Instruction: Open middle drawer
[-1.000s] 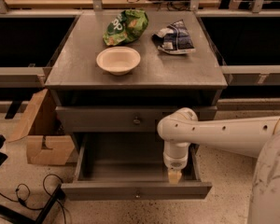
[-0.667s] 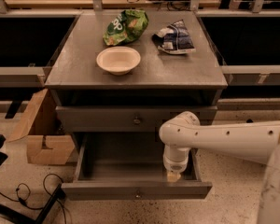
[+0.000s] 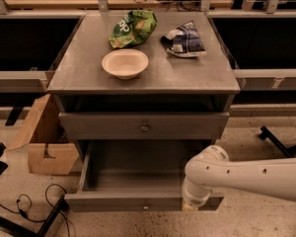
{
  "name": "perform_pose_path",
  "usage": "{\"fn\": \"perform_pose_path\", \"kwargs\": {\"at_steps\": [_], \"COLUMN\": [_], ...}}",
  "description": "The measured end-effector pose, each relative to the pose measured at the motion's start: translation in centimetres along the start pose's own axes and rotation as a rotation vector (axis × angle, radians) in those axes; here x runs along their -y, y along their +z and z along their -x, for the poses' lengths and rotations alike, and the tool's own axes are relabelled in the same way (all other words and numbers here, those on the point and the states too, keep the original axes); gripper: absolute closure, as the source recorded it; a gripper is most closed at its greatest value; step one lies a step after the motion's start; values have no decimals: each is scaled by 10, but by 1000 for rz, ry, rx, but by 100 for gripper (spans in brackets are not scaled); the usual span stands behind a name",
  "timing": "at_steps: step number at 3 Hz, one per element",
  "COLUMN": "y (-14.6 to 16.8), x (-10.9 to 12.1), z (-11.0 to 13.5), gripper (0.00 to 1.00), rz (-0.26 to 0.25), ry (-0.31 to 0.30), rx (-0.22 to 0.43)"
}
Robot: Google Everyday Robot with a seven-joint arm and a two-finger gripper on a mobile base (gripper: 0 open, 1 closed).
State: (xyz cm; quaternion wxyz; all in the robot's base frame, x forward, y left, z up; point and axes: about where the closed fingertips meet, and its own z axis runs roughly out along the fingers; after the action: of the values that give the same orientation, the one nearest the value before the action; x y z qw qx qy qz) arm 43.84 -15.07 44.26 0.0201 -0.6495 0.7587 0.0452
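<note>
The middle drawer (image 3: 138, 174) is pulled well out of the grey cabinet and shows a bare grey box interior. Its flat front (image 3: 113, 202) faces me low in the view, with a small round knob (image 3: 146, 206) at its centre. My gripper (image 3: 190, 206) points down at the right part of that front edge, to the right of the knob. The white arm (image 3: 246, 177) comes in from the right. The drawer above (image 3: 144, 128) is closed. Anything under the open drawer is hidden.
On the cabinet top (image 3: 79, 75) lie a white bowl (image 3: 125, 63), a green chip bag (image 3: 133, 27) and a dark blue bag (image 3: 184, 39). A cardboard box (image 3: 44, 142) stands at the cabinet's left. Black cables (image 3: 34, 206) lie on the floor at lower left.
The arm has dropped lower and drawn back toward me. The gripper has moved from inside the drawer's right side to its front edge. The drawer stays open.
</note>
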Motion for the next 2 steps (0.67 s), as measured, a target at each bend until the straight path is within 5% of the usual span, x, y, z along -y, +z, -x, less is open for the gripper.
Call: {"fn": "perform_pose_path", "kwargs": {"at_steps": [2], "y": [-15], "x": [1], "z": [6], "gripper": [100], "rz": [-26], "ry": [-20], "rx": [-13]}}
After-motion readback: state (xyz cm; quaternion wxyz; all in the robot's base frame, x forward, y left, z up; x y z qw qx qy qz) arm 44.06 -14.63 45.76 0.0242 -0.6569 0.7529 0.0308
